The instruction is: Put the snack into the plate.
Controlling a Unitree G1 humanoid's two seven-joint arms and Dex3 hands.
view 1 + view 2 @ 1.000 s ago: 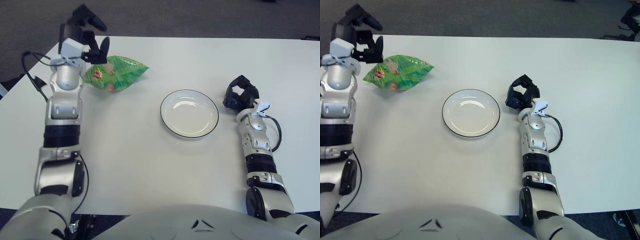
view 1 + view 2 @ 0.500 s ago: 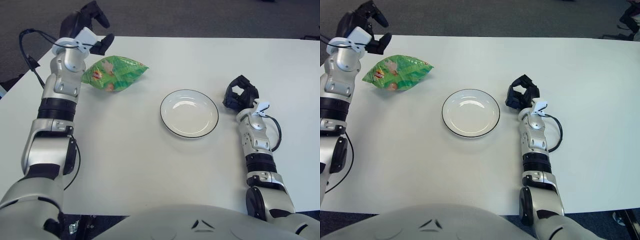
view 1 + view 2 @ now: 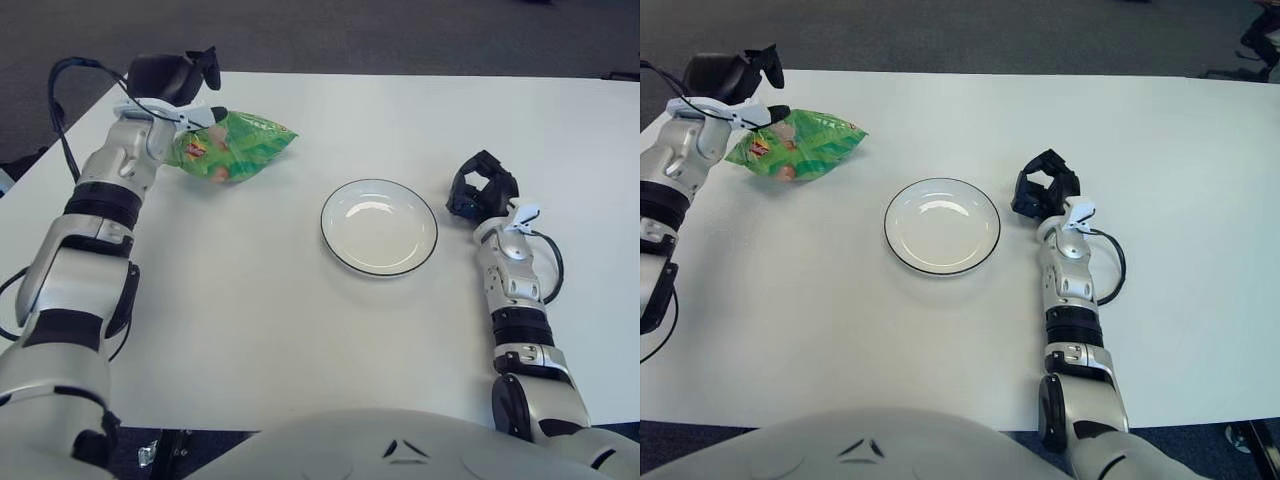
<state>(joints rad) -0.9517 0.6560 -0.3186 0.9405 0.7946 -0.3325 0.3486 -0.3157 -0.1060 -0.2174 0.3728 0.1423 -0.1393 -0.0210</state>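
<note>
A green snack bag [image 3: 238,148] lies flat on the white table at the far left. My left hand [image 3: 200,90] hovers over the bag's left end with its fingers spread. One fingertip [image 3: 216,113] sits at the bag's top edge, and nothing is gripped. The white plate [image 3: 378,228] with a dark rim stands bare at the middle of the table, well to the right of the bag. My right hand [image 3: 480,188] shows just right of the plate, fingers relaxed and holding nothing.
The table's far edge [image 3: 400,74] runs just behind the bag, with dark floor beyond it. A black cable [image 3: 62,110] loops off my left forearm near the table's left corner.
My left hand has swung down and rightward from above the table's left corner to the bag's left end. Bag, plate and right hand have not moved.
</note>
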